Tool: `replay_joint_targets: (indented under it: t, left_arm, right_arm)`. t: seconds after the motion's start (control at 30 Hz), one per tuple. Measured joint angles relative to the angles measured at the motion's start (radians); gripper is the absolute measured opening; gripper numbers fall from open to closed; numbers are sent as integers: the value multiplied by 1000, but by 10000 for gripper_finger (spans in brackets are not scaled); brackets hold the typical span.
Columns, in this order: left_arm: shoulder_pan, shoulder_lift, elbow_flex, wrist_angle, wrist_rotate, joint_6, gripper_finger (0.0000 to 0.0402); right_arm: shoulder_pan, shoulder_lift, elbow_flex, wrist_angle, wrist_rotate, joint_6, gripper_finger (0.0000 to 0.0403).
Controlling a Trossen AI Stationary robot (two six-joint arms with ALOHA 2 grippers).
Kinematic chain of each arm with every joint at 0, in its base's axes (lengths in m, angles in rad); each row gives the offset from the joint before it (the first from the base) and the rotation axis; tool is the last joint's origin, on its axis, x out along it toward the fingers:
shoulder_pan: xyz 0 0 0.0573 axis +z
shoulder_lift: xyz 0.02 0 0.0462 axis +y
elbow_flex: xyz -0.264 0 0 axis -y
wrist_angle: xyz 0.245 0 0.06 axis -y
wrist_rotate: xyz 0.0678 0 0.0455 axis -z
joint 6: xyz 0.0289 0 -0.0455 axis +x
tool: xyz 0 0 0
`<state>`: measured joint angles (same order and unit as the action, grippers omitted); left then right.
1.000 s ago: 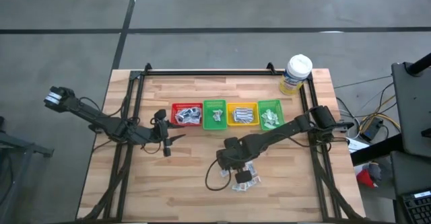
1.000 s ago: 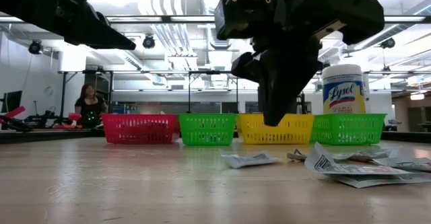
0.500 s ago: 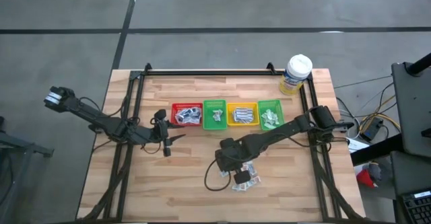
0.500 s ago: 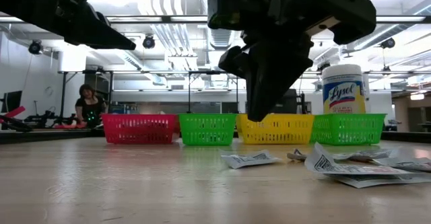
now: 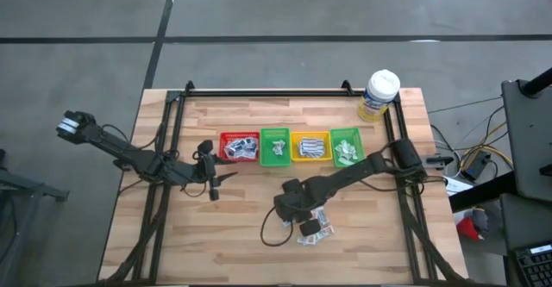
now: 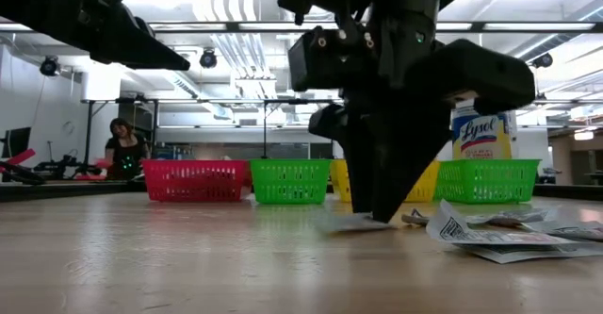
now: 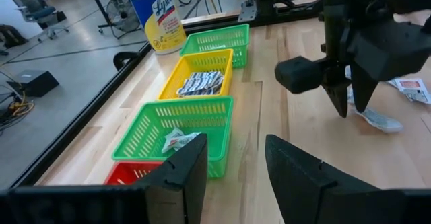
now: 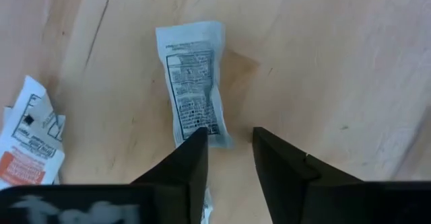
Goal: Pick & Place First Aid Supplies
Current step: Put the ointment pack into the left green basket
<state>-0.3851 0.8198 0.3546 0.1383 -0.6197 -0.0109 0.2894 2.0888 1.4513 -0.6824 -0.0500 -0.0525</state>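
On pale wooden desk (image 5: 233, 227) | four small plastic bins (image 5: 291, 146) already stocked | few flat white paper packets (image 5: 312, 228) left loose | right hand (image 8: 227, 146) parted over strip-shaped white printed packet (image 8: 192, 83), nothing gripped | left hand (image 7: 234, 162) parted, empty, beside red bin (image 5: 239, 146).

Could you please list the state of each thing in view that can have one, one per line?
Right gripper: open, low over the strip packet.
Left gripper: open, empty, waiting near the red bin.
Strip packet: flat on the table, not gripped.
Loose packets: lying in a heap on the table.
Red bin: holds packets.
Left green bin: holds packets.
Yellow bin: holds packets.
Right green bin: holds packets.
Bottle: upright, capped.
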Motion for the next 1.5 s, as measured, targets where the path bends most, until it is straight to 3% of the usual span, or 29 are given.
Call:
replay_joint_targets:
  t: [0.23, 0.77, 1.03, 1.3, 1.5]
  left_arm:
    - [2, 4, 0, 0, -7, 0, 151]
    - [4, 4, 0, 0, -7, 0, 151]
    - [4, 4, 0, 0, -7, 0, 151]
    - [4, 4, 0, 0, -6, 0, 151]
    - [4, 4, 0, 0, -6, 0, 151]
  right_arm:
    - [0, 32, 5, 0, 4, 0, 107]
    - [-1, 27, 21, -32, 16, 13, 12]
    - [-1, 33, 128, -170, 33, 9, 8]
    - [-2, 30, 263, -293, 271, -41, 8]
    - [-13, 29, 316, -311, 583, -71, 8]
